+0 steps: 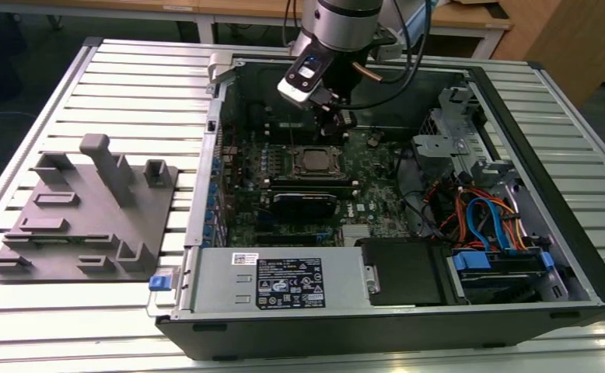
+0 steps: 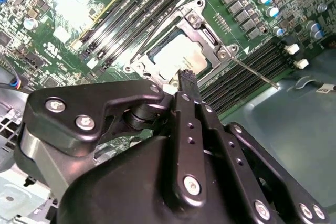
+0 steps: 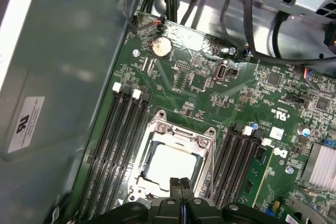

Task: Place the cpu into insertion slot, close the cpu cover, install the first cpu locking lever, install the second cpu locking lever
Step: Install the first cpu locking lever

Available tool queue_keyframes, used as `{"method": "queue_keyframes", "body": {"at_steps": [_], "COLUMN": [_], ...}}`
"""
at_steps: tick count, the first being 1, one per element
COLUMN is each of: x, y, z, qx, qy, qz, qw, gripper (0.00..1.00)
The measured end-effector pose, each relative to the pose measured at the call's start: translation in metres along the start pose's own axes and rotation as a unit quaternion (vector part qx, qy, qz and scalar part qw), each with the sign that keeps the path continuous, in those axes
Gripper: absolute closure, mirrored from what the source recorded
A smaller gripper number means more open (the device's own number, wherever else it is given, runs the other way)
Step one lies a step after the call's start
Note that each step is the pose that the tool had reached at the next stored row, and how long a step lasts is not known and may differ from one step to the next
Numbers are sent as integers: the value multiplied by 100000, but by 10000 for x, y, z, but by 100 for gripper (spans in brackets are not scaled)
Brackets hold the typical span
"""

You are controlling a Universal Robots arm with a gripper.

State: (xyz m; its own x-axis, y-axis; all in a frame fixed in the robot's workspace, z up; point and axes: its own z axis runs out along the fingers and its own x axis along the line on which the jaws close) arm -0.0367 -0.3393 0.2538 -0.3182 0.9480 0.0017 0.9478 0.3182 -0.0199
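The cpu (image 1: 318, 162) lies in the insertion slot (image 1: 294, 149) on the green motherboard, its pale face showing in both wrist views (image 3: 170, 163) (image 2: 181, 59). Over it sits the cpu cover (image 3: 181, 134) (image 2: 202, 27), a silvery frame lying flat around the chip. A thin metal locking lever (image 2: 256, 72) sticks out from one socket corner across the memory slots. My gripper (image 1: 336, 123) hangs just above the board beside the socket's far edge. Its black fingertips (image 3: 181, 183) (image 2: 186, 78) are pressed together with nothing between them.
High walls of the open computer case (image 1: 551, 101) ring the board. A black block (image 1: 302, 203) lies near the socket, with the power supply (image 1: 271, 280) in front. Cables and drive bays (image 1: 489, 225) fill the exterior view's right. A grey fixture plate (image 1: 79, 206) rests outside on the left.
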Motion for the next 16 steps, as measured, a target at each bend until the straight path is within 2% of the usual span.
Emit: {"method": "queue_keyframes", "body": {"at_steps": [6, 16], "x": [0, 1], "y": [0, -3], "z": [0, 0], "qx": [4, -21], "qy": [-34, -47], "qz": [-1193, -1212], "qw": [99993, 99993], "gripper": [89, 89]}}
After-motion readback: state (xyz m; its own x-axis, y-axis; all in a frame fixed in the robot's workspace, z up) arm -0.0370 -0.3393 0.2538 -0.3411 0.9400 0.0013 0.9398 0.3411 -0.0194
